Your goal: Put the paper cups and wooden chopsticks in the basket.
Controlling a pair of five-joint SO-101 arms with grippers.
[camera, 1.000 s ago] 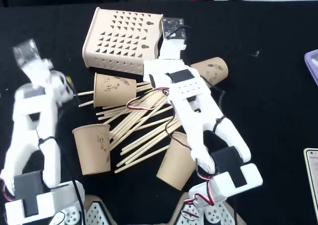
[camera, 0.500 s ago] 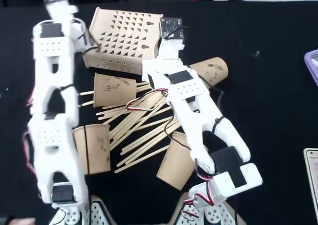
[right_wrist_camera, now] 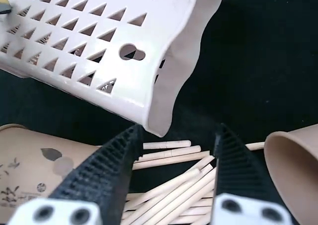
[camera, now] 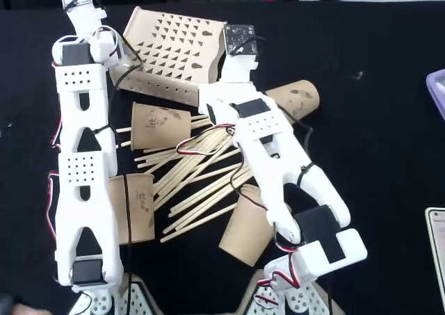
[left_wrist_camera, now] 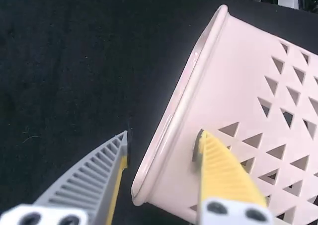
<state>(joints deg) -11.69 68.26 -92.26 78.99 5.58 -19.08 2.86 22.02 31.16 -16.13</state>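
The perforated beige basket (camera: 174,54) lies on its side at the back of the table. My left gripper (left_wrist_camera: 161,135) is open at the basket's left end, its grey finger (left_wrist_camera: 99,175) outside the rim and its yellow finger (left_wrist_camera: 218,170) against the perforated wall. My right gripper (right_wrist_camera: 177,133) is open just below the basket's right corner (right_wrist_camera: 164,101), above the chopsticks (right_wrist_camera: 169,185). The chopsticks (camera: 198,179) lie in a loose pile in front of the basket. Paper cups lie around them: one (camera: 158,126) near the basket, one (camera: 299,98) right, one (camera: 247,231) front, one (camera: 139,207) partly behind the left arm.
A purple container (camera: 438,89) and a flat card-like object (camera: 437,238) sit at the table's right edge. The left arm (camera: 83,176) stretches along the left side and the right arm (camera: 278,162) crosses the chopstick pile. Black cloth covers the table.
The left arm has swung from the table's left side up to the basket's left end, and its gripper now straddles the rim. The right arm has stayed put.
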